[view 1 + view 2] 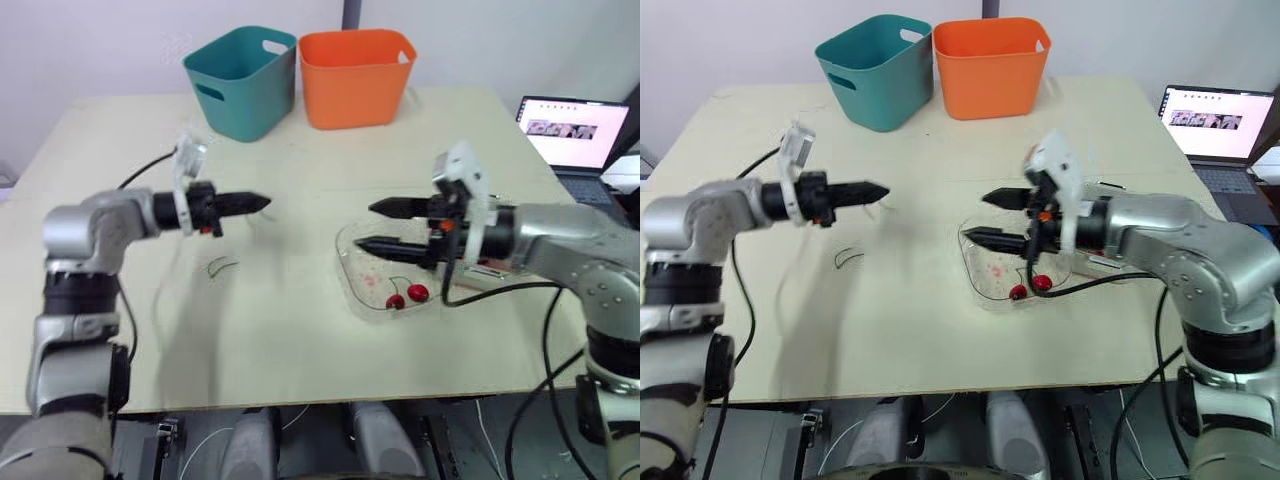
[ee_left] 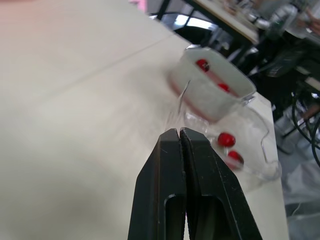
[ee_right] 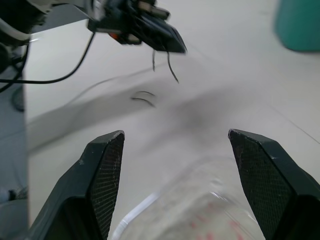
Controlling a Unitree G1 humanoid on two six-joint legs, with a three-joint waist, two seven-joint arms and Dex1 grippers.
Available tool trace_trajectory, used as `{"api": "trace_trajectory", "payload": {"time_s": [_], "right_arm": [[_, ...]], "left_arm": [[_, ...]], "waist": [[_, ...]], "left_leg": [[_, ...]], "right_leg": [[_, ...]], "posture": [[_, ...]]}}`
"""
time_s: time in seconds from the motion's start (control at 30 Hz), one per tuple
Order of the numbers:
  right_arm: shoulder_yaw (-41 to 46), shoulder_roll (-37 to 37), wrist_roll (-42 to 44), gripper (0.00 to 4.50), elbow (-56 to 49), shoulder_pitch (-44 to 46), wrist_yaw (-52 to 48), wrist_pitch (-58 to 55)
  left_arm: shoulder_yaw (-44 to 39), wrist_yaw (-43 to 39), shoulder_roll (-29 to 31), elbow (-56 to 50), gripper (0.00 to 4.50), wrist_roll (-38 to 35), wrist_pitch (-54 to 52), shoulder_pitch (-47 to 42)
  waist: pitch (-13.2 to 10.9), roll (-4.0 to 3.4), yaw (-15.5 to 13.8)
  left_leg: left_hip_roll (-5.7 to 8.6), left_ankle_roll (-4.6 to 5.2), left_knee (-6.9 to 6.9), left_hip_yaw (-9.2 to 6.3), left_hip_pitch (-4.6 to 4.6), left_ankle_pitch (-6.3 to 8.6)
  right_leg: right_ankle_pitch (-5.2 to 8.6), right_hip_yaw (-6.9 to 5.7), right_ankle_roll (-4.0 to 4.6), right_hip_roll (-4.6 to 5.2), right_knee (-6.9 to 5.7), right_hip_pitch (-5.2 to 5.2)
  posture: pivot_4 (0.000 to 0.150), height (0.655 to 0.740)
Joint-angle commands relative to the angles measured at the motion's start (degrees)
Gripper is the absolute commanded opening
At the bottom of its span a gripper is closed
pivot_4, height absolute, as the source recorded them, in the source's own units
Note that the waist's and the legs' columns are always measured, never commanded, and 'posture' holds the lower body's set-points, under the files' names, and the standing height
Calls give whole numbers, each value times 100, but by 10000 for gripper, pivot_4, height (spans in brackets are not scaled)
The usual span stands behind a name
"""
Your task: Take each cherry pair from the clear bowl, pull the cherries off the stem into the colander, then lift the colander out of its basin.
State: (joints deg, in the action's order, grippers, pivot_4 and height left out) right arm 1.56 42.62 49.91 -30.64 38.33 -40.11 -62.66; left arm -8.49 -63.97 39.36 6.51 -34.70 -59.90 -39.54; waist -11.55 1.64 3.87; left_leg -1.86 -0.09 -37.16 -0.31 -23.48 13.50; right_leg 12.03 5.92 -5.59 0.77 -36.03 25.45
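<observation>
Left gripper: clenched on a bare stem, held above the bench.
Right gripper: fingers spread, empty, over the clear bowl.
Cherry pair: in the bowl.
Colander: just beyond the bowl, holding cherries.
Second stem: loose on the bench.

Left bin and right bin stand at the bench's back. Cherries lie in the bowl, right of a stem.
</observation>
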Motion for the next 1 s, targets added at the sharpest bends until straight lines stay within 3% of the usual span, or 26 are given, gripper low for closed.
{"api": "trace_trajectory", "payload": {"time_s": [0.03, 0.2, 0.4, 0.53, 0.83, 1.0], "right_arm": [[-438, -224, 10, 35943, -348, 283, 30, 42], [-1128, -559, -263, 35943, -406, 352, 139, 94], [-1630, -371, -795, 35943, -374, 256, 44, 161], [-1584, -353, -917, 36514, -323, 280, -5, 194], [-1156, -335, -755, 36514, -248, 312, -51, 80], [-362, -180, -460, 36514, -25, 299, 19, -128]], "left_arm": [[-437, 209, 316, -658, 0, -357, -417, 658], [-772, 547, 455, -585, 0, -431, -482, 1277], [-605, 723, 588, -7, 0, -117, -81, 1519], [-503, 816, 586, 237, 10212, -41, -78, 1424], [-392, 569, 1025, 595, 42517, 128, 367, 1072], [-129, -17, 1511, 458, 42517, 387, 1192, 756]], "waist": [[1, 2, 3], [3, 5, -20], [3, 6, 4], [3, 6, 6], [3, 6, 16], [2, 8, -11]], "left_leg": [[2, 0, 0, 2, 1, 0], [3, -1, -2, -1, 1, 0], [1, -2, 3, 6, 2, 0], [2, -2, 2, 6, 2, 0], [1, -2, 4, 6, 2, 0], [1, -2, 6, 7, 0, 0]], "right_leg": [[-5, 0, 10, 6, 2, -2], [-9, -8, 17, 11, 3, -3], [-8, -9, 26, 11, 3, 4], [-8, -10, 27, 13, 4, 3], [-8, -10, 27, 10, 3, 4], [-9, -11, 30, 14, 5, 6]], "posture": [[1500, 7400], [1500, 7400], [1500, 7400], [1500, 7400], [1500, 7400], [1500, 7400]]}}
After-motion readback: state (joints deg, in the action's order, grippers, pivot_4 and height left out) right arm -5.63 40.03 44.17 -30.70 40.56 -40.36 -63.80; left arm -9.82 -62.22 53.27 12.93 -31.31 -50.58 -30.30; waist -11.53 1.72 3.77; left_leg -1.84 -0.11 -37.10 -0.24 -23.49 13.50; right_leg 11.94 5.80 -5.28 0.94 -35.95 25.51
